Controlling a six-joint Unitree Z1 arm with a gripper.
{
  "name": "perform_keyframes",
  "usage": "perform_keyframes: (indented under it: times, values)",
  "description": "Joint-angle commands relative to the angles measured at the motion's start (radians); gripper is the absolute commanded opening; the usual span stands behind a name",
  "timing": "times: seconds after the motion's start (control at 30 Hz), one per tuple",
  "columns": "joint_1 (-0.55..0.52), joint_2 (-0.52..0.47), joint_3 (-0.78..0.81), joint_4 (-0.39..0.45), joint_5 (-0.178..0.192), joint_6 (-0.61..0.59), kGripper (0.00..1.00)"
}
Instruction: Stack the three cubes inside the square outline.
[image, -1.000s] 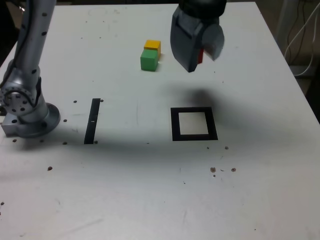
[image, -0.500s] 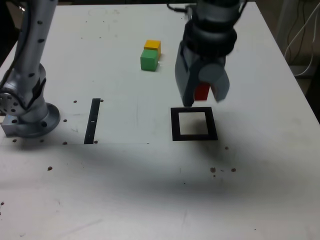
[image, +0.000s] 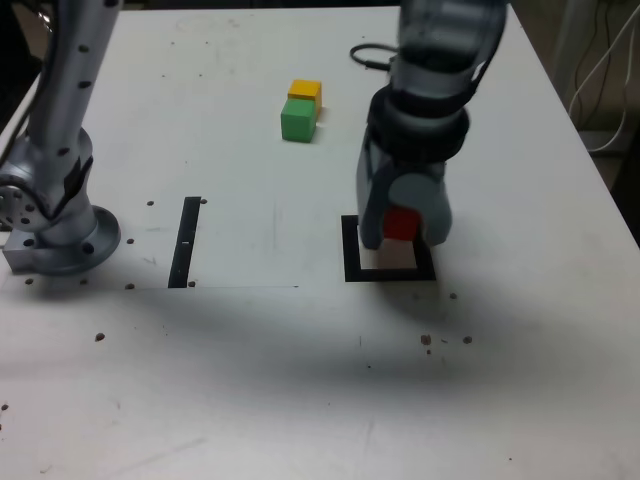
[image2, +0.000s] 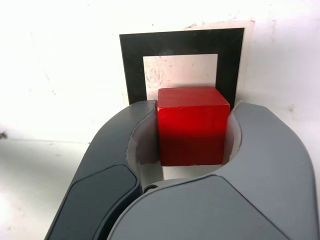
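My gripper (image: 403, 228) is shut on the red cube (image: 402, 223), holding it low over the square outline (image: 350, 258). In the wrist view the red cube (image2: 192, 125) sits clamped between both grey jaws, directly over the near part of the square outline (image2: 131, 65) and its white centre. Whether the cube touches the table cannot be told. The green cube (image: 297, 119) and the yellow cube (image: 306, 92) stand touching each other farther back on the table, towards the exterior view's left of the gripper.
The arm's base (image: 55, 235) stands at the exterior view's left. A straight black strip (image: 185, 241) lies between the base and the outline. A cable (image: 365, 52) trails behind the arm. The white table's right edge (image: 590, 160) is close by.
The gripper has come down and forward with the red cube, from above the table behind the outline to just over the outline. The green and yellow cubes have not moved.
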Motion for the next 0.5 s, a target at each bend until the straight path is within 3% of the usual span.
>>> perform_keyframes:
  times: [0.0,0.47]
  values:
    - [-0.001,-0.021,0.047,-0.050,-0.004,0.002,0.25]
    - [0.008,-0.073,0.137,-0.113,-0.002,-0.021,0.25]
